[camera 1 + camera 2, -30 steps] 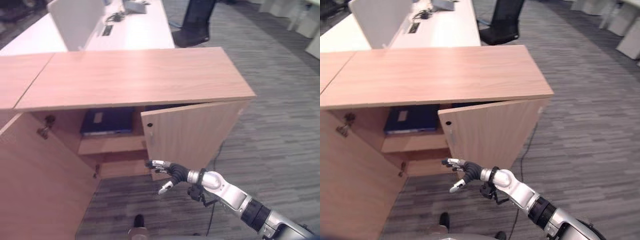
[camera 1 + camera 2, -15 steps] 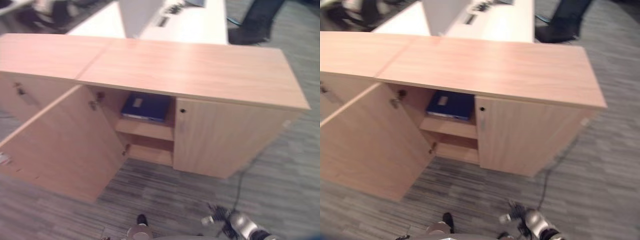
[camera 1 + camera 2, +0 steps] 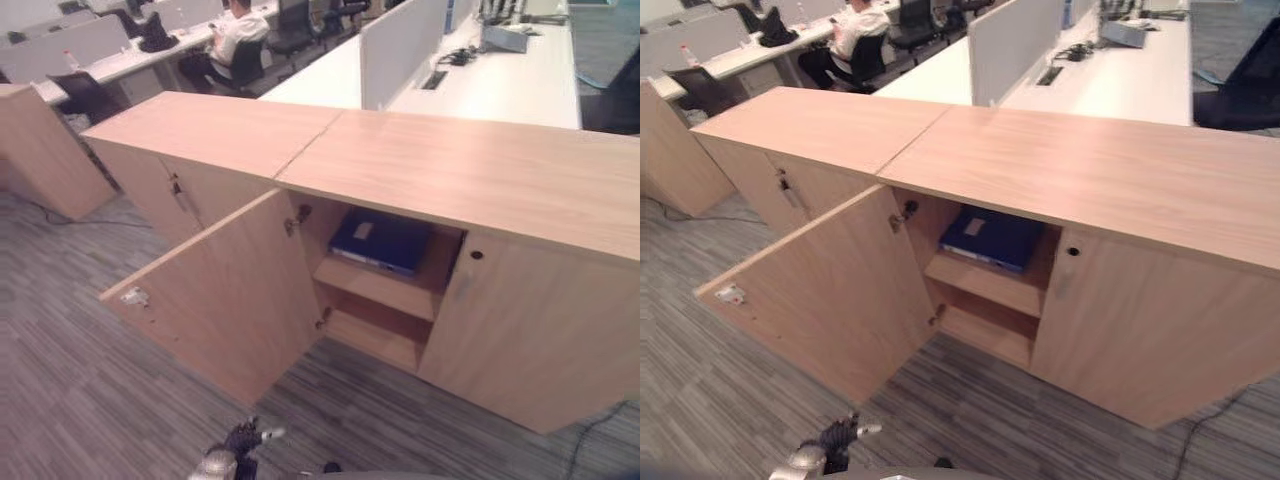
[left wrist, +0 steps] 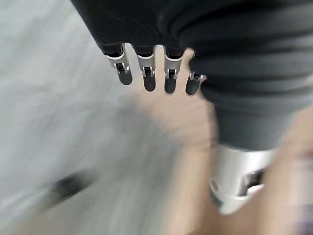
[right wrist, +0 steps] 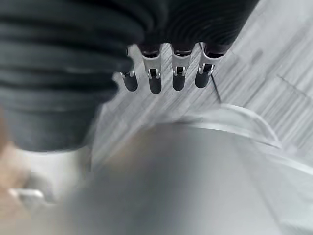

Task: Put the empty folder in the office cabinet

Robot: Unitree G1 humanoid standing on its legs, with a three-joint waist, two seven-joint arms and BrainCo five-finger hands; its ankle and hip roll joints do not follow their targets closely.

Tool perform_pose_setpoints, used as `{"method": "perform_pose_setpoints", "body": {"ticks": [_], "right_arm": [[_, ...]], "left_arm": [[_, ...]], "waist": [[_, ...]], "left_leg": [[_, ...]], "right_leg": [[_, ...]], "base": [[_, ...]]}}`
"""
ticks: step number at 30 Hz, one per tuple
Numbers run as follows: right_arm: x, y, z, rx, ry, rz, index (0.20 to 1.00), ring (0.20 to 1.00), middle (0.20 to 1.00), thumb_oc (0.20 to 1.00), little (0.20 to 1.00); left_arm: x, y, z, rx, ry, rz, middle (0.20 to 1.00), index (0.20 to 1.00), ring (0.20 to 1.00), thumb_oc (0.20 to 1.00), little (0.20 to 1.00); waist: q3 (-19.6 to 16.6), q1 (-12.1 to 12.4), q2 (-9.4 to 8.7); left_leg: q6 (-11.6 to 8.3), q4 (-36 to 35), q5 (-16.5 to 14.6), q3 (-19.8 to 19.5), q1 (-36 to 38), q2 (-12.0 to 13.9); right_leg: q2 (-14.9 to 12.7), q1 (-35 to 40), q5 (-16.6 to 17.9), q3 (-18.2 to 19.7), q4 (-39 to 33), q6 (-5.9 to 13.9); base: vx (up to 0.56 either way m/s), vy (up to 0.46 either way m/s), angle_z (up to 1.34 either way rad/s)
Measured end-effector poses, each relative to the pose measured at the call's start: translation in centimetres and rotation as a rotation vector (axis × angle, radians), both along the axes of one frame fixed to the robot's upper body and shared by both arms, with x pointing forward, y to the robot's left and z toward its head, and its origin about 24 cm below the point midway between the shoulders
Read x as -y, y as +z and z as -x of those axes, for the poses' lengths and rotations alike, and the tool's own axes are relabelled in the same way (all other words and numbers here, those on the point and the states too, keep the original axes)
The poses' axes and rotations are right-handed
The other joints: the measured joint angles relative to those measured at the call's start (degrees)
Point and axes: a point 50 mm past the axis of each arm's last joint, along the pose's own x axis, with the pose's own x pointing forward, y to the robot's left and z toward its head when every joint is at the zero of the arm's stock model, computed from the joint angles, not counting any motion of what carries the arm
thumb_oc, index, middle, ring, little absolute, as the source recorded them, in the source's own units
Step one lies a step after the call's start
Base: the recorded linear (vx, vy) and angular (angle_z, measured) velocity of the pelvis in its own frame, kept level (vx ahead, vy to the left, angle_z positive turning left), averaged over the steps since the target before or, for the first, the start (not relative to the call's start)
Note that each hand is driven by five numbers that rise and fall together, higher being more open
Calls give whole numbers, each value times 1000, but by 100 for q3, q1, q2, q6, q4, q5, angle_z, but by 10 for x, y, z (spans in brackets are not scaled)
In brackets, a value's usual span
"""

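A blue folder lies flat on the upper shelf of the wooden office cabinet. The cabinet's left door swings wide open towards me; its right door is closed. My left hand hangs low at the bottom edge, well in front of the open door and apart from it. Its fingers are relaxed and hold nothing. My right hand hangs over the grey carpet, fingers relaxed and holding nothing.
The shelf below the folder is bare. A second closed cabinet adjoins on the left, and another stands at the far left. White desks with a divider and a seated person lie behind.
The camera has swung left, so the whole view has shifted. The right door, ajar a second ago, is now closed. My right hand has dropped away from it, and my left hand now shows.
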Motion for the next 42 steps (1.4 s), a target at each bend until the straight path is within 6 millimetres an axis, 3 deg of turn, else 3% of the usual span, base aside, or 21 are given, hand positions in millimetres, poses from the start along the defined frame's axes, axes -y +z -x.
{"method": "perform_pose_setpoints", "body": {"ticks": [2,3,5,6,8,9,10,11,12,14,15,17,19,21,23,25,26,30,34,42], "right_arm": [[-2,1,-16,23,31,0,1000,1000,1000,1000,1000],[-6,3,-35,71,44,-12,1000,1000,1000,1000,1000],[-19,0,-38,84,45,-44,1000,1000,1000,1000,1000],[-35,-6,-22,49,32,-86,1000,1000,1000,1000,1000],[-34,-8,-12,22,21,-85,1000,1000,1000,1000,1000],[-37,-8,-14,30,23,-97,1000,1000,1000,1000,1000],[-34,-7,-18,38,24,-84,1000,1000,1000,1000,1000],[-33,-7,-18,22,27,-80,1000,1000,1000,1000,1000],[-30,-6,-19,26,29,-79,1000,1000,1000,1000,1000],[-17,-2,-20,33,34,-46,1000,1000,1000,1000,1000],[-8,0,-17,23,35,-28,1000,1000,1000,1000,1000],[0,3,-21,32,37,-4,1000,1000,1000,1000,1000],[11,5,-12,15,26,20,1000,1000,1000,1000,1000],[13,4,0,-13,18,24,1000,1000,1000,1000,1000],[14,3,14,-46,9,16,1000,1000,1000,1000,1000],[16,3,17,-56,5,18,1000,1000,1000,1000,1000],[13,3,15,-50,7,10,1000,1000,1000,1000,1000],[8,2,3,-18,14,-7,1000,1000,1000,1000,1000],[13,4,1,-6,-3,3,1000,1000,1000,1000,1000],[10,3,3,-4,-18,-12,1000,1000,1000,1000,1000]], "left_arm": [[-13,27,-25,142,-17,-39,1000,1000,1000,1000,1000],[-23,37,-25,178,1,-44,1000,1000,1000,1000,1000],[-30,34,-9,157,45,-17,1000,1000,1000,1000,1000],[-79,27,21,73,260,-91,1000,1000,1000,1000,1000],[-90,31,19,85,314,-103,1000,1000,1000,1000,1000],[-97,38,3,113,345,-101,1000,1000,1000,1000,1000],[-104,48,-12,168,399,-93,1000,1000,1000,1000,1000],[-115,56,-14,195,426,-124,1000,1000,1000,1000,1000],[-127,62,-12,196,450,-154,1000,1000,1000,1000,1000],[-141,73,-18,244,540,-165,1000,1000,1000,1000,1000],[-145,76,-24,248,553,-171,1000,1000,1000,1000,1000],[-150,82,-33,261,576,-181,1000,1000,1000,1000,1000],[-150,92,-40,305,579,-191,1000,1000,1000,1000,1000],[-151,96,-44,323,582,-187,1000,1000,1000,1000,1000],[-149,94,-45,313,541,-184,1000,1000,1000,1000,1000],[-144,86,-49,268,489,-185,1000,1000,1000,1000,1000],[-143,92,-59,284,490,-180,1000,1000,1000,1000,1000],[-141,99,-75,267,415,-219,1000,1000,1000,1000,1000],[-123,93,-81,247,287,-217,1000,1000,1000,1000,1000],[-110,96,-98,242,202,-247,1000,1000,1000,1000,1000]], "waist": [[94,46,23],[150,14,71],[209,-7,-96],[146,10,-467],[138,19,-545],[220,14,-715],[364,24,-855],[384,104,-911],[365,39,-910],[344,-81,-744],[337,-87,-626],[375,-123,-496],[332,-172,-389],[297,-189,-238],[209,-197,-67],[91,-245,138],[71,-339,180],[68,-477,115],[42,-455,156],[-53,-361,-32]], "left_leg": [[-53,-80,3,-42,-42,-14],[-51,-109,9,-96,-5,-24],[-175,-90,-88,-204,62,-88],[-382,155,-281,-244,35,-68],[-404,520,-275,-232,-114,-42],[-486,1383,-335,-125,-633,-102],[-564,2195,-538,210,-1062,-48],[-580,2168,-689,210,-1184,113],[-677,1974,-627,160,-1163,554],[-1120,1200,-336,-293,-1129,1411],[-1503,793,-75,-501,-1088,1713],[-1555,296,115,-525,-974,2074],[-1653,-205,290,-552,-592,2288],[-1725,-271,358,-467,-340,2252],[-1657,-282,422,-229,5,2121],[-1557,-283,489,-96,280,2007],[-1585,-233,377,-71,246,1935],[-1307,-233,193,-19,251,1448],[-1059,-260,76,58,254,1133],[-959,-233,58,222,145,931]], "right_leg": [[416,-518,-143,689,-114,143],[1003,-1045,-334,1549,-150,58],[1542,-1288,-529,1377,-89,-322],[2320,-945,-685,1299,-805,-741],[2516,-693,-376,1228,-1385,-1181],[2337,-765,-296,1176,-1346,-1422],[2206,-671,-224,1202,-1418,-1516],[2226,-588,-185,1340,-1522,-1516],[2327,-437,-69,1357,-1771,-1540],[2552,-336,1,1511,-1908,-1399],[2614,-365,18,1522,-1920,-1364],[2672,-354,114,1519,-1922,-1491],[2707,-243,167,1654,-2053,-1412],[2750,-42,208,1602,-2233,-1347],[2731,130,272,1592,-2410,-1212],[2708,219,323,1590,-2523,-1044],[2628,213,334,1521,-2527,-927],[2141,178,511,1606,-2637,-551],[1809,113,557,1659,-2597,-360],[1588,-141,630,1815,-2522,-200]], "base": [[70,-35,34],[38,-144,20],[79,-274,32],[50,-391,28],[-6,-236,19],[26,-6,40],[75,7,5],[66,11,-37],[93,47,-56],[68,49,-32],[49,37,-37],[108,122,-23],[96,160,-26],[93,199,6],[105,245,8],[71,232,10],[41,162,11],[40,230,-3],[34,173,-4],[5,78,-8]]}}
